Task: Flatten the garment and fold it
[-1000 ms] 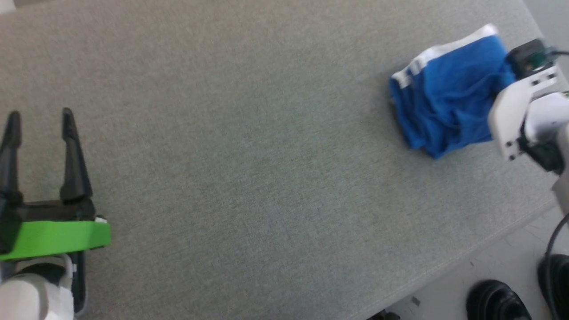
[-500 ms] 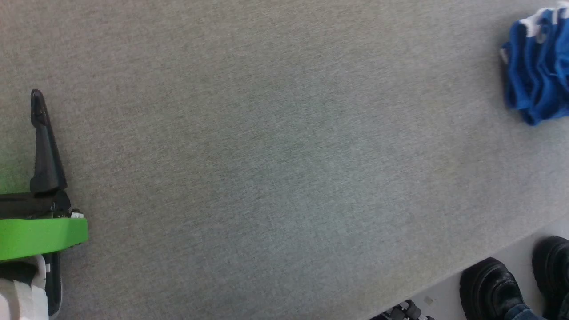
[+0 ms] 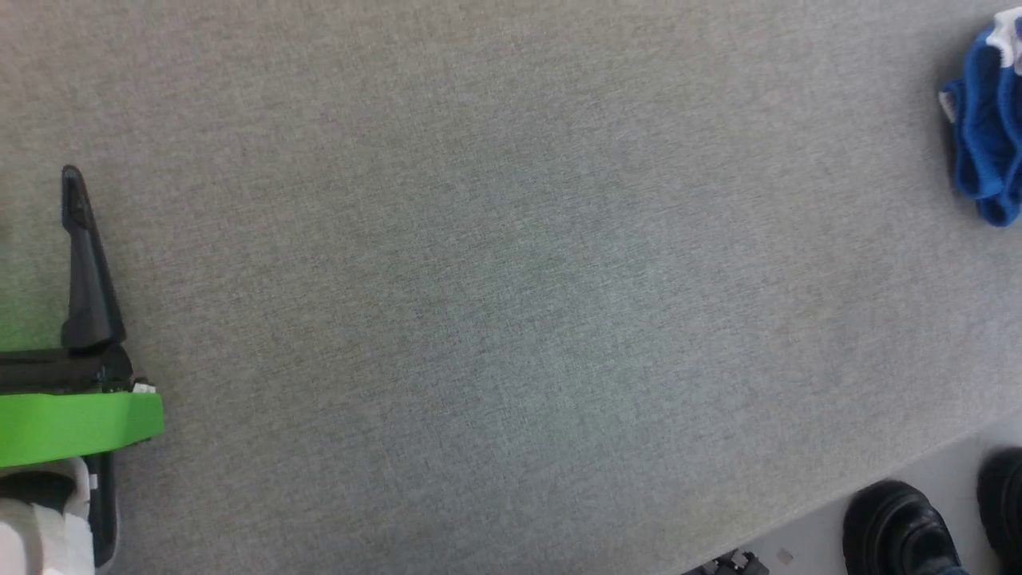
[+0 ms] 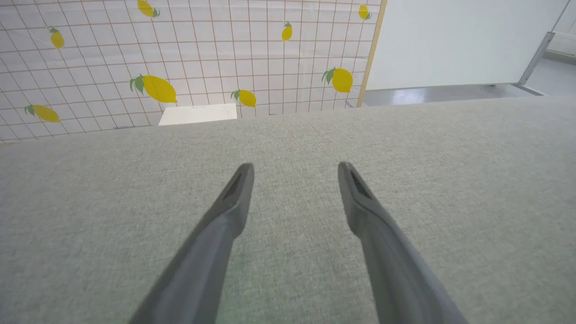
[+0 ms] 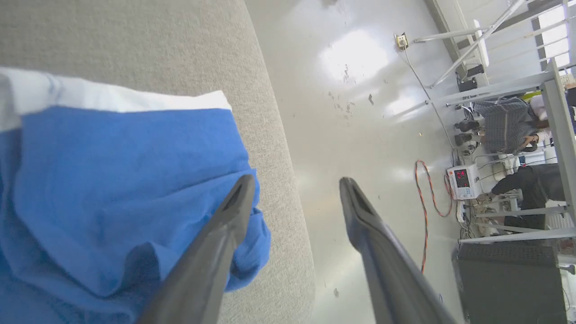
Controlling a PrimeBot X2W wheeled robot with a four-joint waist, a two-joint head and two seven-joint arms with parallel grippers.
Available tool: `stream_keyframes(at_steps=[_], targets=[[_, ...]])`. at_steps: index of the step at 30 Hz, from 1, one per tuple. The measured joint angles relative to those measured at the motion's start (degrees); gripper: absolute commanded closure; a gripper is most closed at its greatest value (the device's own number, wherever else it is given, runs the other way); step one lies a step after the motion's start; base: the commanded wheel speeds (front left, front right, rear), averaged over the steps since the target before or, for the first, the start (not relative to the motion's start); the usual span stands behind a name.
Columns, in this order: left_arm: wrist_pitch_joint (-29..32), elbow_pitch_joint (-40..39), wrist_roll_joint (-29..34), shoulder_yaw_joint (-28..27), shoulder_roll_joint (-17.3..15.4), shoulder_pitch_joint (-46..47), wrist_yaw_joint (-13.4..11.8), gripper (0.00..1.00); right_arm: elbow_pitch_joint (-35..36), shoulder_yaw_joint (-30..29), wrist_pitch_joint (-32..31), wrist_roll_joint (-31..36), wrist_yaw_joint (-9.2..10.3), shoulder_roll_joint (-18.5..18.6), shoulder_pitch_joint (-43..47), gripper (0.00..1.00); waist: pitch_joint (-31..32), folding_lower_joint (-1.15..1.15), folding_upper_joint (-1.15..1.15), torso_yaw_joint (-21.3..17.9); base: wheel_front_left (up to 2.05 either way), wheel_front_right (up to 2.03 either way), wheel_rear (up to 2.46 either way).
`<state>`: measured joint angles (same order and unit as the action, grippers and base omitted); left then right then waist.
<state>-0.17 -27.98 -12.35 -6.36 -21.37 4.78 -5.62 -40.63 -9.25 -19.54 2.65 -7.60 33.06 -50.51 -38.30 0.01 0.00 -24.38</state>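
Grey fabric covers the bench [image 3: 511, 279]. Off one edge of it, two black shoes [image 3: 898, 527] stand on pale floor. Beyond its far edge hangs a grid sheet [image 4: 180, 58] printed with lemons, with a white panel [image 4: 450, 40] beside it. Past the bench's rounded end, glossy floor [image 5: 360, 112] carries an orange cable [image 5: 423, 202], a box showing red digits [image 5: 461, 180] and two people [image 5: 508, 123].

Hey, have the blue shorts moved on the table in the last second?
Cannot tell. The blue shorts sit nearer the head view's right border, but the camera itself shifted; their gap to the table's near edge looks roughly unchanged.
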Motion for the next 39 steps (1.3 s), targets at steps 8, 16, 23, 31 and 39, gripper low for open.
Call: stream_keyframes(at_steps=[8,16,23,31,39], targets=[[-5.1,5.2,-2.1,1.1,3.5,-0.6,-0.3,0.0,8.4,1.5,11.7,-6.2,0.0,-0.8,-1.0,0.0,5.2,-0.01,0.0,0.9,0.0,0.0,0.0],[-10.2,12.1,-3.9,2.2,6.8,-1.9,-0.5,0.0,21.3,5.9,22.9,-11.2,0.01,-6.3,1.0,0.0,12.7,-0.01,0.0,2.9,0.0,0.0,0.0],[-12.0,15.7,-4.1,3.1,7.9,-2.4,-0.6,0.0,29.6,5.6,26.6,-12.9,0.01,-19.6,8.6,0.0,19.3,-0.01,0.0,6.2,0.0,0.0,0.0],[-12.6,18.0,-4.0,3.3,9.1,-2.4,-2.0,0.0,33.2,4.0,31.2,-14.2,0.02,-30.0,17.6,0.0,23.8,-0.01,0.0,12.6,0.0,0.0,0.0],[-13.4,21.7,-3.8,5.0,11.1,-1.9,-2.8,0.0,32.9,8.1,33.8,-19.9,0.02,-30.2,26.8,0.0,27.7,-0.01,0.0,17.9,0.0,0.0,0.0]])
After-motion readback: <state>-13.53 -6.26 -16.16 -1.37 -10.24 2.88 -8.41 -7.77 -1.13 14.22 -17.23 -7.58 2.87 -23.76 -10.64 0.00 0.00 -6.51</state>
